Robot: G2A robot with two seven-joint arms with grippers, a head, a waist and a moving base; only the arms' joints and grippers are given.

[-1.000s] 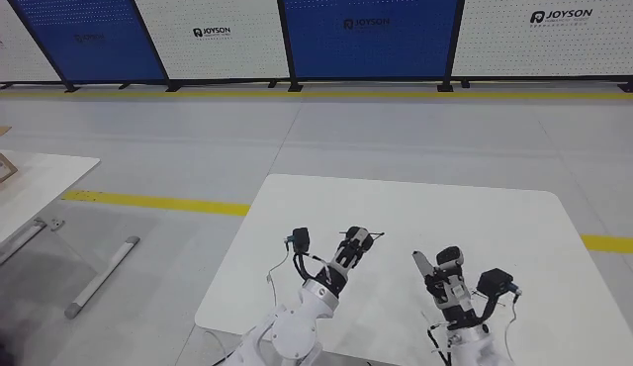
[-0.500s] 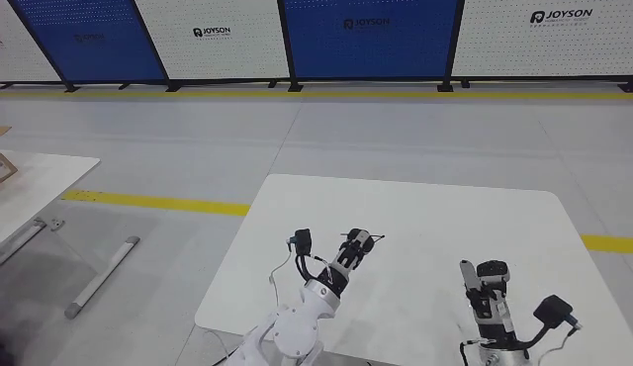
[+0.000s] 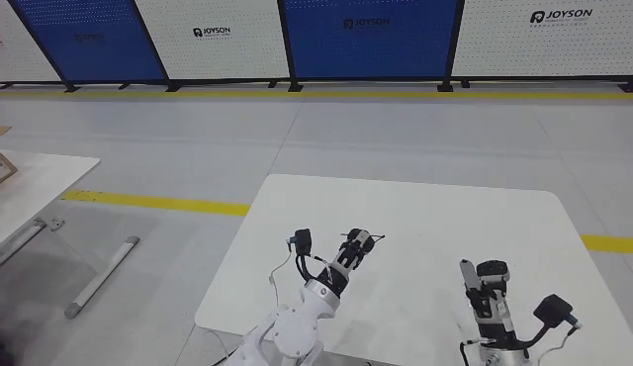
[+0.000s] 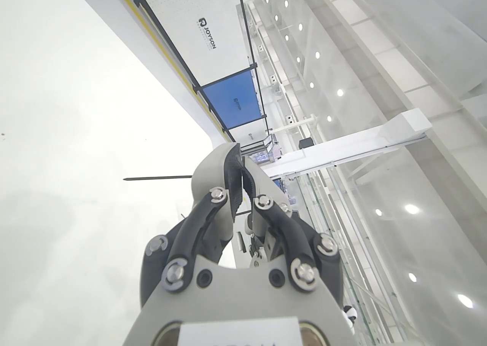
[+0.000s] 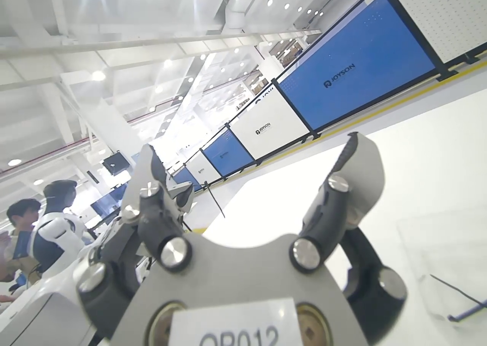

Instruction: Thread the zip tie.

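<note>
Currently the zip tie is clamped in the left pincer, whose jaws are closed on it. The thin black strap projects sideways from the pads, its pointed tip free above the bench. The part between the pads is hidden, so the head cannot be located.

Judged by its look, the strap is very light, springy and smooth. It will likely flex under a side load and may slip through a loose hold. For threading, grip it close behind the tip to give a short, stiff free length.

The right pincer stands apart from the zip tie, over the bench, jaws spread wide and holding nothing.

Print: the panels behind the bench each carry a logo. A white label with characters sits at the base of the right pincer.
</note>
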